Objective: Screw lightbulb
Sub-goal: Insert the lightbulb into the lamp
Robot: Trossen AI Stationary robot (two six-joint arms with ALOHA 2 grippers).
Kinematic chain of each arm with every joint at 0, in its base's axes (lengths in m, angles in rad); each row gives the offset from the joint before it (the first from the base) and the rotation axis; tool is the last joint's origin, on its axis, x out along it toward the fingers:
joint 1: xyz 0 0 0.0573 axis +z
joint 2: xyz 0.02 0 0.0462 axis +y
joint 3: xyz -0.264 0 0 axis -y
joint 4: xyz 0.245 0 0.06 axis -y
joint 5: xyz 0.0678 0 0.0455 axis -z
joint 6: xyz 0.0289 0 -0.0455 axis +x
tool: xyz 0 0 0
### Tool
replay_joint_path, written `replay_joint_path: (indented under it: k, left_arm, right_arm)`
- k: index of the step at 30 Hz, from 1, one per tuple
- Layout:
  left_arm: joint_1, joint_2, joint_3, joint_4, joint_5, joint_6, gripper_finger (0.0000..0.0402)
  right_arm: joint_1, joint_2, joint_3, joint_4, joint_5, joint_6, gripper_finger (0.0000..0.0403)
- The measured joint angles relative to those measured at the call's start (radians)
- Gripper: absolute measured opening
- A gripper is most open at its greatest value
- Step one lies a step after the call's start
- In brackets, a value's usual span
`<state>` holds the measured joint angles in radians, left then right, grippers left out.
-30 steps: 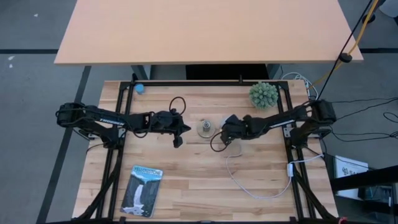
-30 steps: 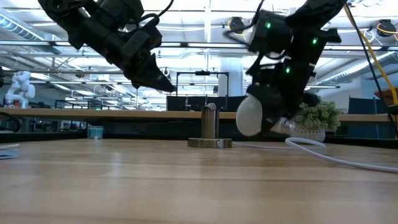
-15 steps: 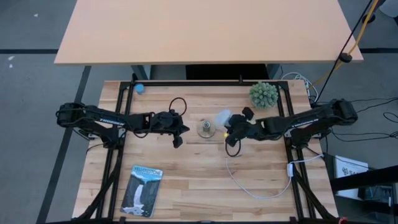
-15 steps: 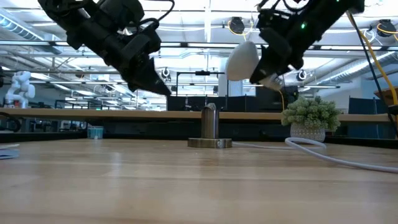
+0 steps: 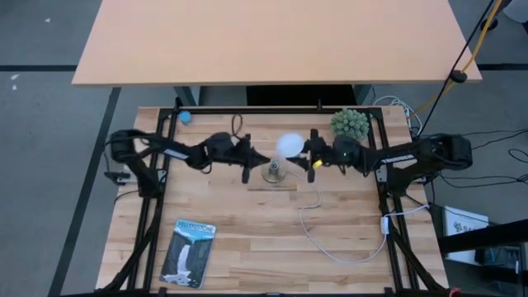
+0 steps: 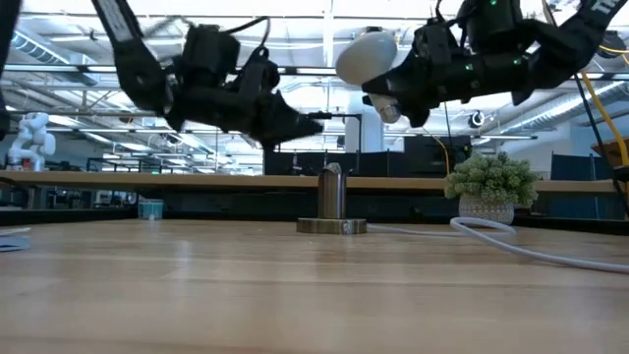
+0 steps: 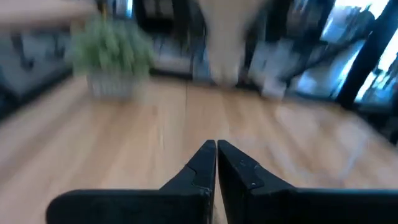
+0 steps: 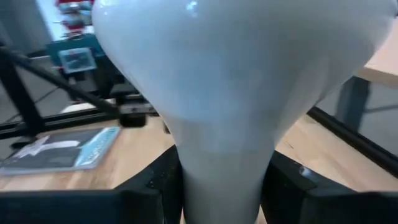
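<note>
The white lightbulb (image 5: pixel 289 147) is in the air just above the grey socket (image 5: pixel 275 172), which stands on its round base disc at the table's middle. In the low view the bulb's globe (image 6: pixel 366 56) is up and slightly right of the socket post (image 6: pixel 331 195). My right gripper (image 5: pixel 312 158) is shut on the bulb, right of the socket. My left gripper (image 5: pixel 247 162) is shut and empty, level in the air just left of the socket; its tips (image 6: pixel 314 123) point toward the post. Its closed fingers (image 7: pixel 216 152) show in the left wrist view. My right gripper pinches the bulb's tapering neck (image 8: pixel 221 168) between its two fingers (image 8: pixel 163 180), one on each side. The fingers come about level from the table's right and lie along the bulb. The globe (image 6: pixel 366 56) sticks out past the fingertips toward the left, tilted slightly up, clear of the socket.
A white cord (image 5: pixel 330 239) runs from the socket toward the table's near right. A small potted plant (image 5: pixel 350 124) stands at the far right, a blue packaging card (image 5: pixel 188 252) lies near left, and a small blue thing (image 5: pixel 185 117) is far left.
My right gripper has lifted the bulb from low beside the socket to well above it, going toward the far-left and turning so the globe points left. My left gripper has gone right toward the socket and levelled out, staying shut.
</note>
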<state>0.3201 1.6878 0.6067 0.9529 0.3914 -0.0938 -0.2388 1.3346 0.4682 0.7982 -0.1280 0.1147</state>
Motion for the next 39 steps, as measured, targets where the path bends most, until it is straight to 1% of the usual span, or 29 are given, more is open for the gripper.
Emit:
replay_joint_path:
  k: [3, 5, 7, 12, 14, 16, 18, 23, 27, 39]
  left_arm:
    - [0.063, 0.065, 0.000, 0.238, 0.076, -0.073, 0.0020]
    - [0.090, 0.082, 0.000, 0.315, 0.103, -0.122, 0.0020]
    - [0.101, 0.084, 0.000, 0.322, 0.103, -0.161, 0.0020]
    - [0.081, 0.084, 0.000, 0.321, 0.028, -0.210, 0.0020]
    - [0.071, 0.084, 0.000, 0.321, -0.027, -0.205, 0.0020]
    - [0.067, 0.084, 0.000, 0.321, -0.099, -0.240, 0.0020]
    - [0.063, 0.084, 0.000, 0.321, -0.141, -0.278, 0.0020]
    - [0.061, 0.084, 0.001, 0.321, -0.148, -0.291, 0.0020]
    - [0.061, 0.084, 0.001, 0.321, -0.174, -0.295, 0.0021]
    - [0.049, 0.084, 0.001, 0.318, -0.174, -0.298, 0.0021]
  right_arm:
    - [-0.055, 0.000, 0.005, -0.002, -0.098, -0.006, 0.0148]
    - [-0.072, 0.000, 0.005, -0.005, -0.114, -0.006, 0.0148]
    - [-0.076, 0.000, 0.005, -0.008, -0.115, -0.006, 0.0153]
    - [-0.067, 0.000, 0.005, -0.030, -0.116, 0.017, 0.0159]
    - [-0.061, 0.000, 0.005, -0.031, -0.115, 0.024, 0.0156]
    - [-0.060, 0.000, 0.005, -0.031, -0.116, 0.024, 0.0153]
    - [-0.061, 0.000, 0.005, -0.031, -0.115, 0.028, 0.0152]
    - [-0.062, 0.000, 0.005, -0.028, -0.110, 0.026, 0.0159]
    - [-0.063, 0.000, 0.005, -0.024, -0.110, 0.024, 0.0158]
    - [-0.063, 0.000, 0.006, -0.040, -0.110, 0.030, 0.0157]
